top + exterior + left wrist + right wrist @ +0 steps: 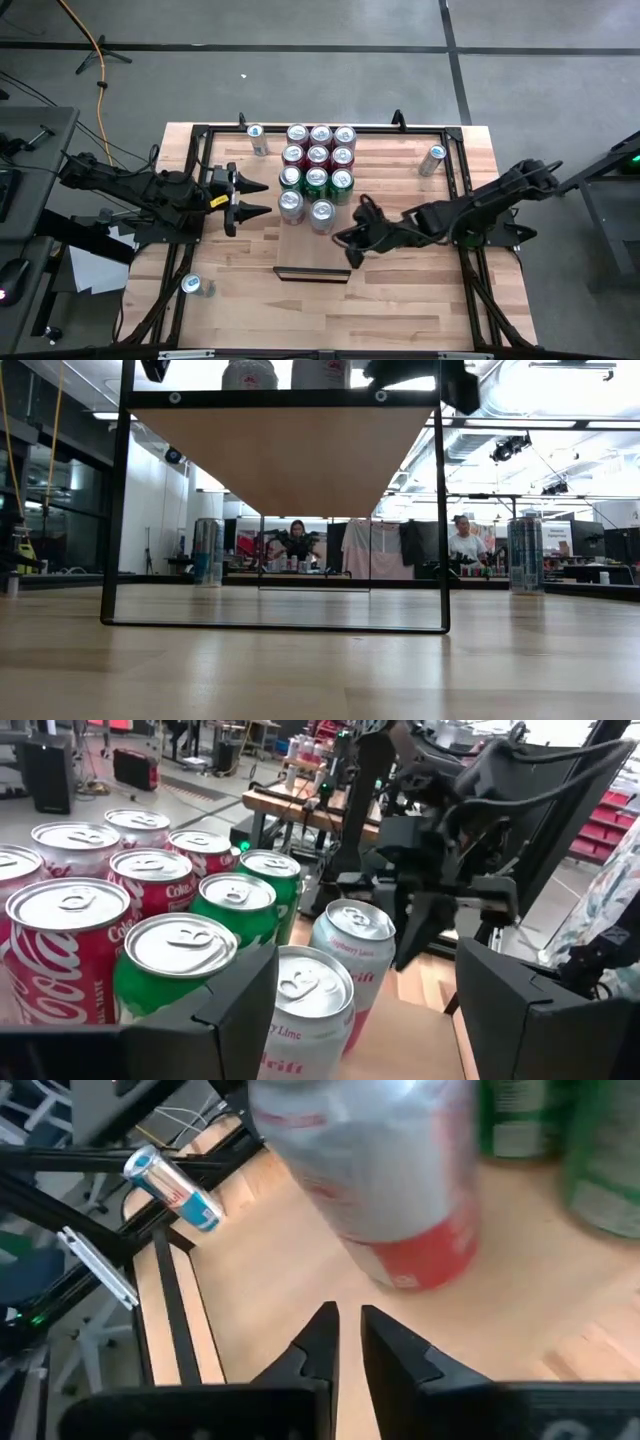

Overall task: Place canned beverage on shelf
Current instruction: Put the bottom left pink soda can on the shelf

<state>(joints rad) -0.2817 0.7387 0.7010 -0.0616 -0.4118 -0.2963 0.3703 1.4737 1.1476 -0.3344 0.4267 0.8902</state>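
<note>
The table (400, 300) fills the middle of the high view, and the shelf (330, 215) sits at its centre under a block of upright cans. Reds fill the top of that block, greens the middle, and two pale silver cans (321, 216) stand along its lower edge. Each pale can is a short cylinder with a silver lid, a pull tab and reddish lettering.

The left pincer (262, 197) rests at centre left, just beside the block, fingers spread and empty. The right pincer (352, 240) sits at lower centre near the pale cans, its fingers pressed together on nothing.

Judging from the right wrist view, the nearest can (385, 1170) stands upright and looks blurred. It may topple, roll off the shelf or knock its neighbours, since closed fingers can only push it.
</note>
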